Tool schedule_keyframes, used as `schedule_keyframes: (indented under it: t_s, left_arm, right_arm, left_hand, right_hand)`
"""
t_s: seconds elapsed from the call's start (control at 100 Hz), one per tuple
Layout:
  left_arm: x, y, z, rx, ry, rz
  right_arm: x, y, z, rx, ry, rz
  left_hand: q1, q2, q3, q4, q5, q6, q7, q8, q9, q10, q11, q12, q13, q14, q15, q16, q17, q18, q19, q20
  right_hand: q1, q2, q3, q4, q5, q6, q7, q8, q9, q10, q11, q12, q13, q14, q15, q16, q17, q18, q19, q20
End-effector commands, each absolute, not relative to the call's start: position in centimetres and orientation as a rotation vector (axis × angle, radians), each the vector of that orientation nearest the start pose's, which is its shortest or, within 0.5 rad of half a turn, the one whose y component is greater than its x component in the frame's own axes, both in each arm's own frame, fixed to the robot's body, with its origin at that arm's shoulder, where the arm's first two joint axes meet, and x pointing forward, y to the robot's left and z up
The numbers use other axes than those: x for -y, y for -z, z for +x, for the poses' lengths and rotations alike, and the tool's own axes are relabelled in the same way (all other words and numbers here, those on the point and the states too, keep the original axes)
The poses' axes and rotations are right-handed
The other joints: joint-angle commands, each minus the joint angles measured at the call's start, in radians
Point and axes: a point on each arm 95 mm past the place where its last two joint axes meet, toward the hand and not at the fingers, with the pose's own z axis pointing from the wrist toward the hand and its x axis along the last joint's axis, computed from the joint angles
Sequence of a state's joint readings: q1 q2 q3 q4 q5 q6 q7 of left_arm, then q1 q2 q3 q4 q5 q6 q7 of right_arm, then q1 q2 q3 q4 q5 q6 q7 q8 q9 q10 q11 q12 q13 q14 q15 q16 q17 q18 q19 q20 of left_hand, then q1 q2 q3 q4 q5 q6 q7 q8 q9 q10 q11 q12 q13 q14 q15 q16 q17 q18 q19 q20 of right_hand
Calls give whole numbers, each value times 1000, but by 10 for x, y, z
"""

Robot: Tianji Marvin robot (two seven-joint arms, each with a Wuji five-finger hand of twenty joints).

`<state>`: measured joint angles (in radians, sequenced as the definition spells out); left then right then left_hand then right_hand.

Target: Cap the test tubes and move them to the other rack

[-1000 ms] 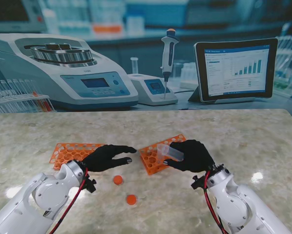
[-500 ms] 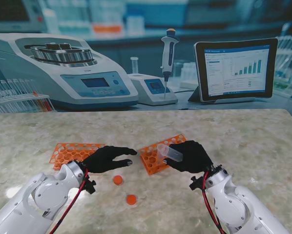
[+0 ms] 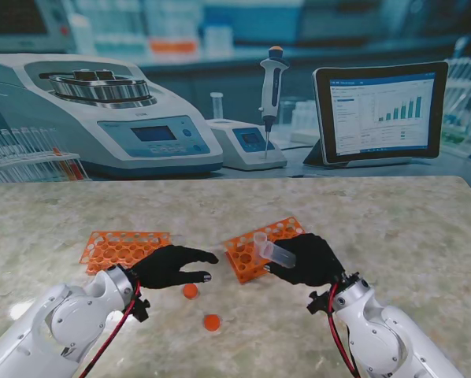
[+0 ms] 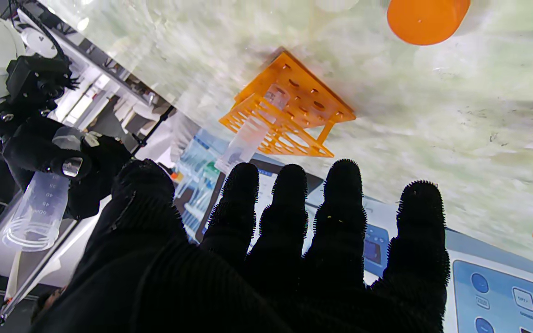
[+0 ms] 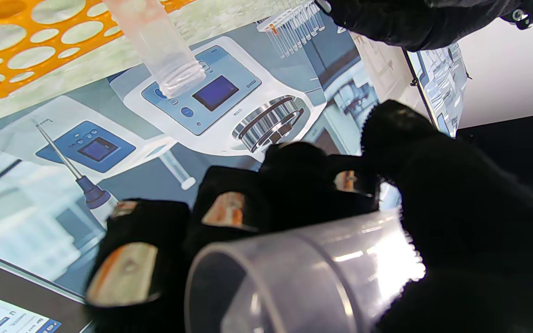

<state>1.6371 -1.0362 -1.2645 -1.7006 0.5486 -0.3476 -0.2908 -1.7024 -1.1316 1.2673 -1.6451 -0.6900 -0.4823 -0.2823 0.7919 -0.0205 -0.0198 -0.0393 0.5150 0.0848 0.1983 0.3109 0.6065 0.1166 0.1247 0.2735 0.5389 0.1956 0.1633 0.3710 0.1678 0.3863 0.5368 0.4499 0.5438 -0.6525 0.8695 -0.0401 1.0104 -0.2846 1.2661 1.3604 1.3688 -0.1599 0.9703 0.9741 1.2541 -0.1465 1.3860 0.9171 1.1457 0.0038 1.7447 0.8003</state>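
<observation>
Two orange perforated plastic racks: one [image 3: 124, 246] centre-left, one [image 3: 253, 248] centre holding one tube. Two round orange caps [image 3: 190, 290] [image 3: 212, 322] lower centre. Right hand [image 3: 305, 260] clasps one clear plastic test tube [image 3: 273, 251] over centre rack. Left hand [image 3: 171, 264] empty, fingers spread.

Two racks on table [image 3: 393, 228]: left rack [image 3: 124, 246], right rack [image 3: 255, 247]. One tube [image 3: 261, 245] in right rack. Two caps [image 3: 190, 290] [image 3: 212, 322] nearer to me, between racks.

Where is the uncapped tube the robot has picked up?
In the stand view, the tube is gripped in the right hand, tilted over the right rack.
</observation>
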Motion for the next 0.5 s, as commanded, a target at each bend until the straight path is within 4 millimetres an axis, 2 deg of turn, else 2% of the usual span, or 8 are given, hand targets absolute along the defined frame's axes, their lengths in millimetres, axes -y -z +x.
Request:
schedule_keyframes:
  t_s: [0.0,0.21,0.34,0.49]
  left_arm:
    - [18,316,360,-1823,1892,-1419]
    - [18,318,355,-1871,1859,-1360]
    - [16,320,352,-1909,1822,-1326]
    - [12,324,347,-1939,1781,-1304]
  right_arm:
    - [-21,309,347,-1207,-2237,1180]
    - [-16,306,343,-1197,-2238,1166]
    - [-15,305,341,-1193,-2239,1158]
    - [-14,304,340,-1193,-2242,1151]
  left_hand:
    - [37,-14,-1,22,3,-6,25,23,2,-30,10,40,25,-30,22,32,8,-31,81,64]
    - [120,-112,11,24,-4,-9,65,62,3,-43,41,91,59,-58,99,145,57,-77,289,165]
    - [155,-164,18,25,-8,-9,83,71,3,-49,53,104,72,-71,126,188,83,-94,353,190]
    - [185,-214,27,29,-4,-10,93,73,1,-53,58,108,77,-80,134,201,107,-108,389,202]
  right_hand:
    - [39,-8,43,33,77,-52,88,46,70,5,65,-4,74,-168,191,70,37,-29,156,25]
    - [44,-10,37,33,73,-50,84,48,70,8,61,-5,74,-162,188,67,36,-25,151,22]
    - [46,-10,34,33,73,-50,83,49,69,9,58,-5,73,-160,187,66,35,-23,148,21]
    - [49,-11,31,34,71,-48,80,51,68,16,53,-5,74,-158,185,64,35,-21,146,20]
